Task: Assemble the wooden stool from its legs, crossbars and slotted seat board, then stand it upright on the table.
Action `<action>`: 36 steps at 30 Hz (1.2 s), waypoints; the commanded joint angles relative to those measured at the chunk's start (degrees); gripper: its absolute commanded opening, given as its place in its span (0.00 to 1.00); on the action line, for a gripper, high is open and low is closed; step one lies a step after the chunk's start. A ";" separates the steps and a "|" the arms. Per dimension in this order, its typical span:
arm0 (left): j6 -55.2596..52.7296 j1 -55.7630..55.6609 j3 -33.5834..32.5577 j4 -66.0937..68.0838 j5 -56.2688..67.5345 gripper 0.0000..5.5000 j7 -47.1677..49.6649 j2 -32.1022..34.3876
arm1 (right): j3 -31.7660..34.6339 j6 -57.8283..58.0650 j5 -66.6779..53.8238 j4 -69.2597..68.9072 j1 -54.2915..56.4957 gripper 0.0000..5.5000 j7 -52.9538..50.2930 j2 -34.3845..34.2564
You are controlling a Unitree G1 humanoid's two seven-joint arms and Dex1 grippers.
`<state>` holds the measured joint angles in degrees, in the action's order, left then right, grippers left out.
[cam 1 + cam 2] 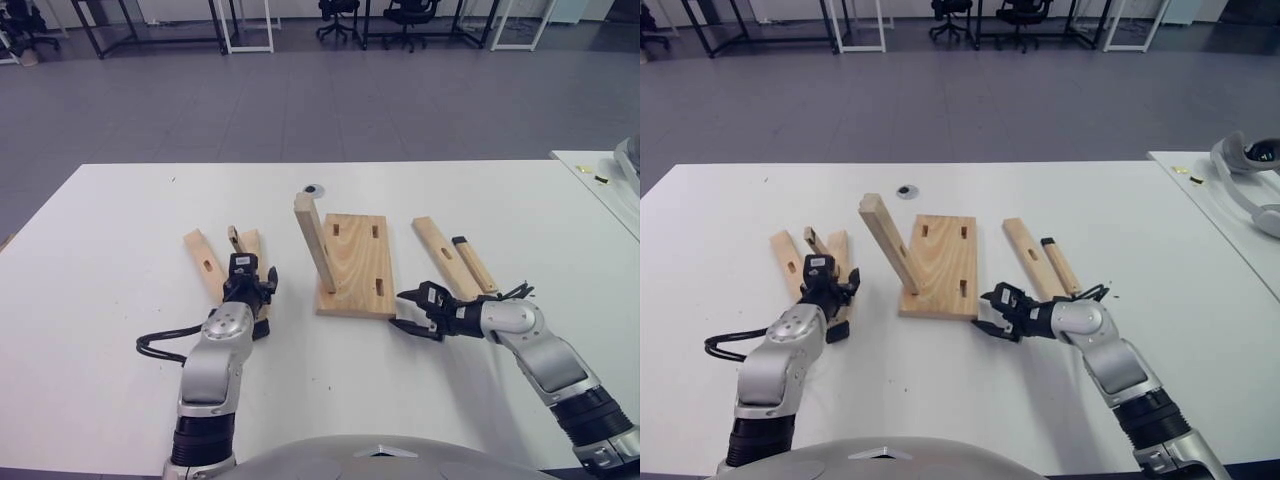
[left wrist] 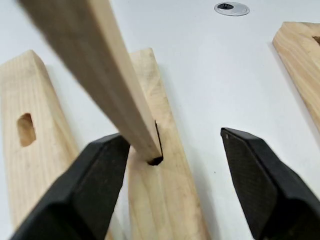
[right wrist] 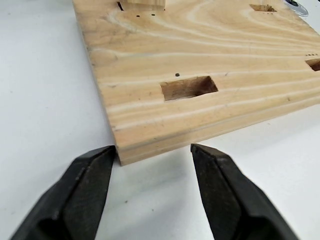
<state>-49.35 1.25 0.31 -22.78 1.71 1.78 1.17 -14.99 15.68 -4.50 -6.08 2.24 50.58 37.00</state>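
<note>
Jaws wide on the right arm, sat just lower right of the seat board at its near corner, long axis running across the frame, nearer than the left pair, also wide.

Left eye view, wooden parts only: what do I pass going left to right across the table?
loose slotted leg → leg with a crossbar stuck in its slot → upright leg → seat board it stands in → flat leg → dark-tipped crossbar
</note>
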 commanded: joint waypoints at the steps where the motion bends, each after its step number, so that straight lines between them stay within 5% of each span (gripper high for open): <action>1: -8.44 -2.25 -1.16 -2.27 0.16 0.59 0.73 -0.05 | -1.30 1.55 1.23 -0.08 -1.02 0.52 -0.93 -0.76; 9: -13.09 -3.69 1.22 -7.53 -3.10 0.59 0.38 5.29 | -1.84 1.99 1.17 -1.21 -2.53 0.52 -2.67 -1.70; 23: -20.76 -3.38 -0.29 -4.51 -1.37 0.59 0.30 1.67 | -3.39 2.52 1.59 -1.84 -2.91 0.52 -5.30 -3.60; 30: -17.68 -1.34 2.69 -3.03 -1.91 0.38 -1.04 3.68 | -3.11 2.75 1.33 -1.94 -2.94 0.52 -5.73 -3.66; 36: -9.74 -3.60 2.19 -1.86 -1.62 0.38 -2.38 5.35 | -0.68 1.20 1.86 0.16 -1.59 0.52 -6.76 -2.66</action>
<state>-61.53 -0.75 3.25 -24.83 -0.32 0.25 6.59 -16.30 16.14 -4.41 -8.07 0.18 44.46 33.13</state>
